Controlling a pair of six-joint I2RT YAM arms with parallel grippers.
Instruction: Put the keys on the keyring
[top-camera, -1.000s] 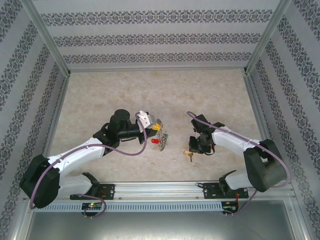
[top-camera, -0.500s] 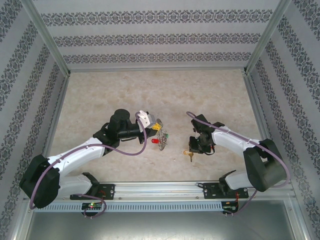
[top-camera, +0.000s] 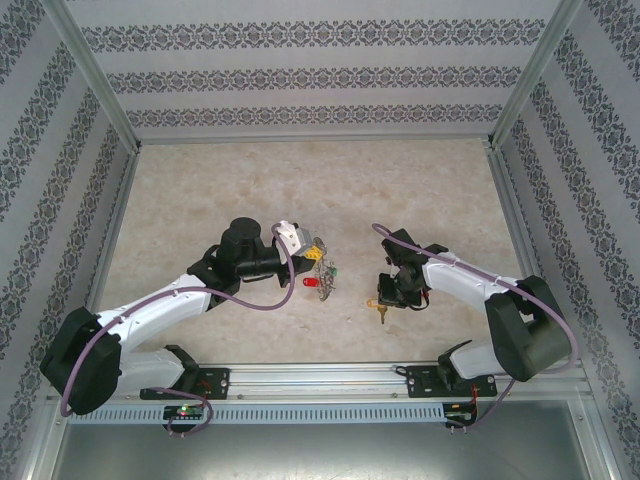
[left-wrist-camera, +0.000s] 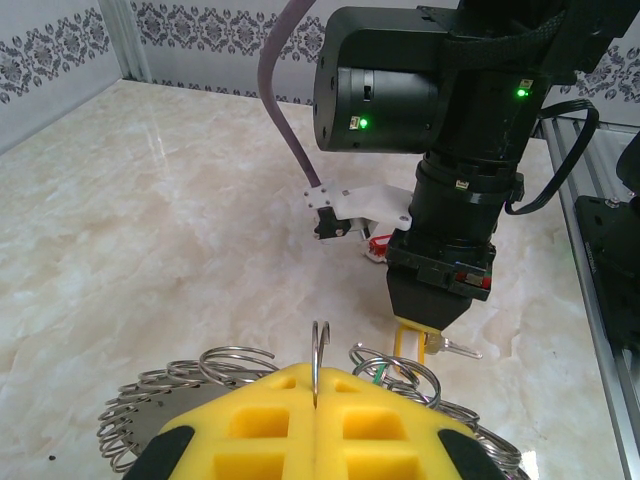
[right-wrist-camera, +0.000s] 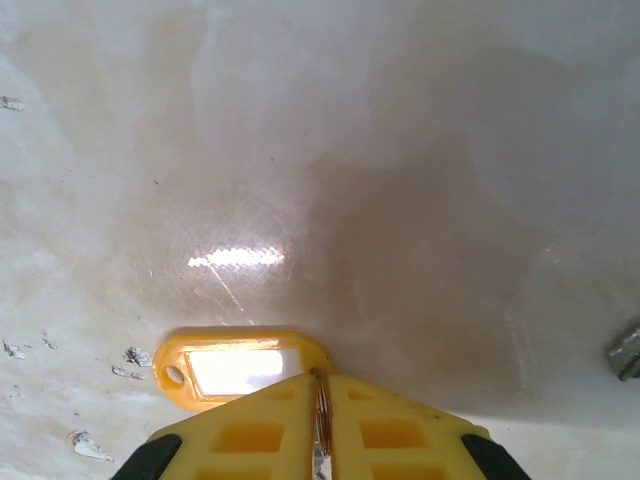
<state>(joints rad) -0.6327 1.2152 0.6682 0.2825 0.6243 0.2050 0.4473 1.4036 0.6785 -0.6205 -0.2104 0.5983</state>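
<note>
A glossy, beige marbled table sits inside walls of patterned grey-and-white paper, with slim aluminium posts at the corners. A metal rail runs along the bottom edge. The upper part of the table is bare stone.

Just left of centre, the left gripper has its ridged yellow pads pressed together on one thin wire loop of the keyring, a flat grey round fringed with silvery coils. A red tag and a green tag hang by it.

Right of centre, well apart from the ring, the right gripper points down at the table. Its pads are slightly open around the fine ring of the yellow-tagged key. The key's oblong plastic tag lies flat on the stone.
</note>
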